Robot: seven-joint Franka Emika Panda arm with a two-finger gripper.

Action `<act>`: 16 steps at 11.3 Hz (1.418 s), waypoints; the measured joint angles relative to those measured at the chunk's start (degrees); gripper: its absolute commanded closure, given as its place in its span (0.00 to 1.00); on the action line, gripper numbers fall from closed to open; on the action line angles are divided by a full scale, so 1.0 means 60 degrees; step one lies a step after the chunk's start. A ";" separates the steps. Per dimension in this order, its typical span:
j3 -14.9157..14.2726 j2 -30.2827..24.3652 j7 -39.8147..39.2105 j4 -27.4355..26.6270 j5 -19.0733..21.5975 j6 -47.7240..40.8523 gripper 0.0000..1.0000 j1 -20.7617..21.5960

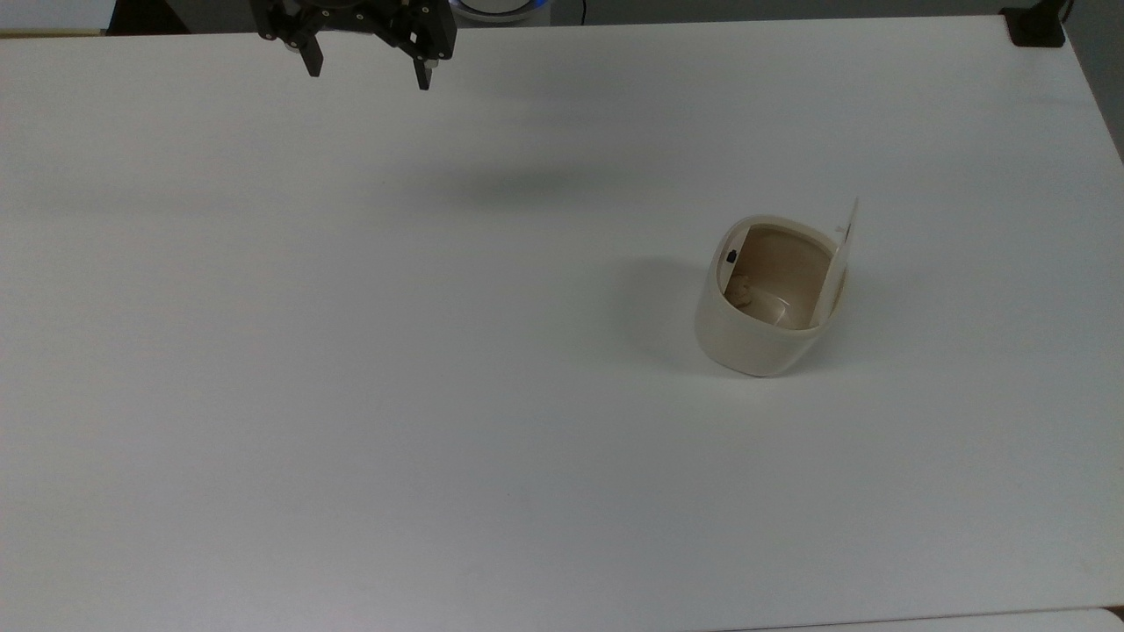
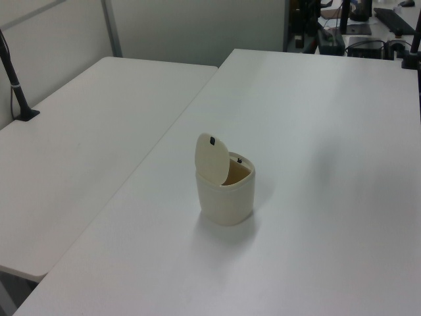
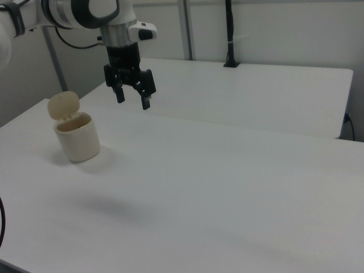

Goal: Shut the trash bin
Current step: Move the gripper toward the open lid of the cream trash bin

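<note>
cream-beige trash bin (image 1: 762, 338), black claw (image 1: 366, 76), white table (image 1: 351, 351)

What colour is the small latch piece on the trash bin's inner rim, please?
Black, on the cream trash bin; the latch piece shows best in the top view.

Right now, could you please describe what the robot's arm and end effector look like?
The arm has rounded white shells with black bands at the joints. A black cable hangs beside the arm. The end effector is all black: a blocky, angular body ending in two slim, straight fingers. I can make out no lettering or logo.
</note>
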 measured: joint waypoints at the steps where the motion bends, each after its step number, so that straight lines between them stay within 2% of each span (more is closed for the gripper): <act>1: 0.0000 0.0000 -0.0205 0.0000 0.0000 0.0000 0.17 0.0002; 2: 0.0000 0.0000 -0.0418 0.0000 0.0000 0.0000 0.50 0.0003; 3: 0.0000 0.0000 -0.0560 0.0000 0.0001 0.0000 0.72 0.0003; 4: 0.0000 0.0000 -0.0778 0.0000 0.0014 0.0000 0.89 0.0004; 5: 0.0001 0.0000 -0.1065 -0.0001 0.0126 0.0000 0.99 0.0005; 7: 0.0001 0.0000 -0.2046 -0.0011 0.0267 -0.0003 1.00 0.0008; 12: 0.0139 0.0055 -0.5553 -0.0144 0.0745 -0.0005 1.00 0.0066; 14: 0.0189 0.0107 -0.6224 -0.0150 0.1167 -0.0005 1.00 0.0232; 16: 0.0243 0.0268 -0.6648 -0.0150 0.1248 0.0048 1.00 0.0756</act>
